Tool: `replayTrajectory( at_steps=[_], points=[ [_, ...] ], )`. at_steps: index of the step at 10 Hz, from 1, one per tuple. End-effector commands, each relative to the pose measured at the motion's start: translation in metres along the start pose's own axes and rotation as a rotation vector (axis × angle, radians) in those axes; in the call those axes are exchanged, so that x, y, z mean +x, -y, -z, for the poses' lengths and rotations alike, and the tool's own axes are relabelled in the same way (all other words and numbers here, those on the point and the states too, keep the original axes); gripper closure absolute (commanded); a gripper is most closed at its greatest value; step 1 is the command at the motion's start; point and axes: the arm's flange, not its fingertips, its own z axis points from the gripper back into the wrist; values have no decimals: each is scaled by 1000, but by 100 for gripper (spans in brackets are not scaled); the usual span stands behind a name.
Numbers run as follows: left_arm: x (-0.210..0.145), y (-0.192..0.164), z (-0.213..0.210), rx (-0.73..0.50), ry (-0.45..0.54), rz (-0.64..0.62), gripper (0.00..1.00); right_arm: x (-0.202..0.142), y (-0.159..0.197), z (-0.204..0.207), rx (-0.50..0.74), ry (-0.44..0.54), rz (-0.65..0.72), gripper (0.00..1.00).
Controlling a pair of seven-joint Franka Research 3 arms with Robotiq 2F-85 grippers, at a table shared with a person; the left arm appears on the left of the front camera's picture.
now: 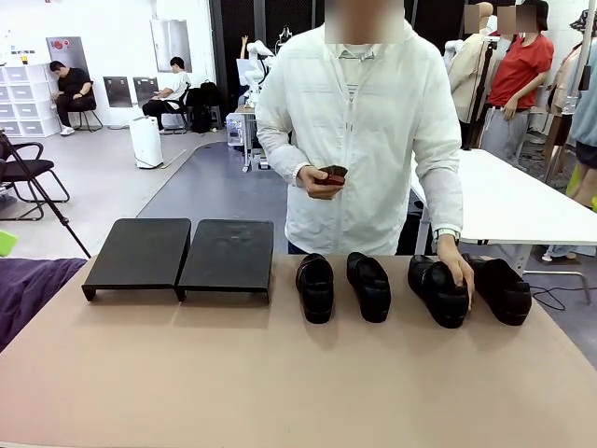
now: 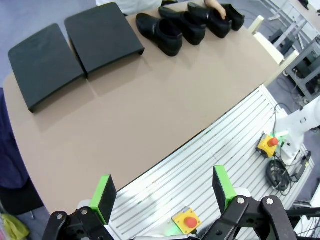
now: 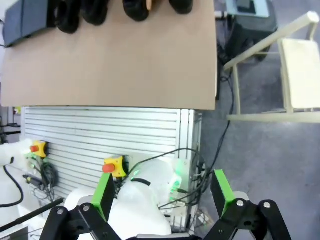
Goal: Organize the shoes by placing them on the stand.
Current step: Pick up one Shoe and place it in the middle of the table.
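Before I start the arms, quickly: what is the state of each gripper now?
Left gripper: open, holding nothing.
Right gripper: open, holding nothing.

1. Left gripper point(image 2: 162, 196): jaws spread wide with nothing between them; green pads point(image 2: 105, 197) face each other across the gap; held high, tilted downward.
2. Right gripper point(image 3: 162, 195): jaws equally wide apart and empty; aimed steeply downward; a white arm segment point(image 3: 145, 200) lies below, between its fingers.
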Motion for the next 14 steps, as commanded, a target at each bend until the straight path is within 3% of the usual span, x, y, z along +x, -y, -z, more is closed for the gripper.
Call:
replayTrajectory(
  at_steps=[1,3,5,7,10,12,14],
  points=[
    [-1,1,-2,-16,-1,4,0,-12,0,-13,-6,12,-18,0],
    [-1,1,-2,-16,-1,4,0,-2,0,-3,-1,5,-3,0],
    [-1,1,-2,-16,-1,4,0,43,-48,23,24,3,-143,0],
    [-1,1,-2,-16,-1,4,0,116,-128,64,78,7,-200,0],
    [-1,1,-2,-16,-1,4,0,203,-304,159,49,-103,-261,0],
    [-1,1,-2,-16,-1,4,0,223,-388,224,-14,-153,-231,0],
    [-1,1,-2,-16,-1,4,0,220,-423,279,-84,-199,-254,0]
  ],
)
